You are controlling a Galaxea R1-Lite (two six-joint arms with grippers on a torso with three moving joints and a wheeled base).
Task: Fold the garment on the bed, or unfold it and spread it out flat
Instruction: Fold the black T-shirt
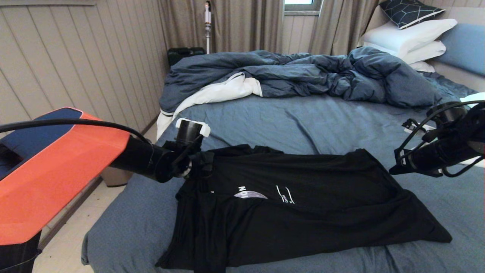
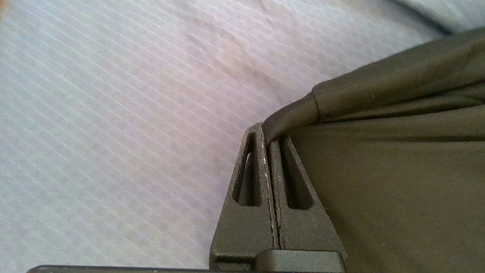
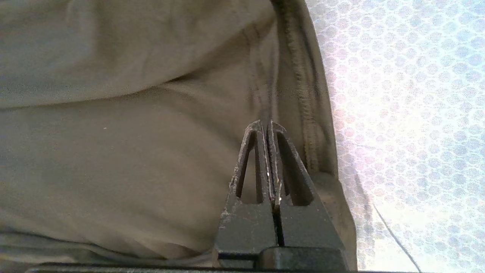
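Legible on my thin black cotton T-shirt (image 1: 303, 197): white letters "NO", cut off by a fold, beside the grey print. Smaller white lettering nearby: unreadable.

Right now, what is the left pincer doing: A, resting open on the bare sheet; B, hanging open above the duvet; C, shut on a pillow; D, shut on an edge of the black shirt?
D: in the left wrist view the left pincer is shut, pinching a rolled edge of the black shirt.
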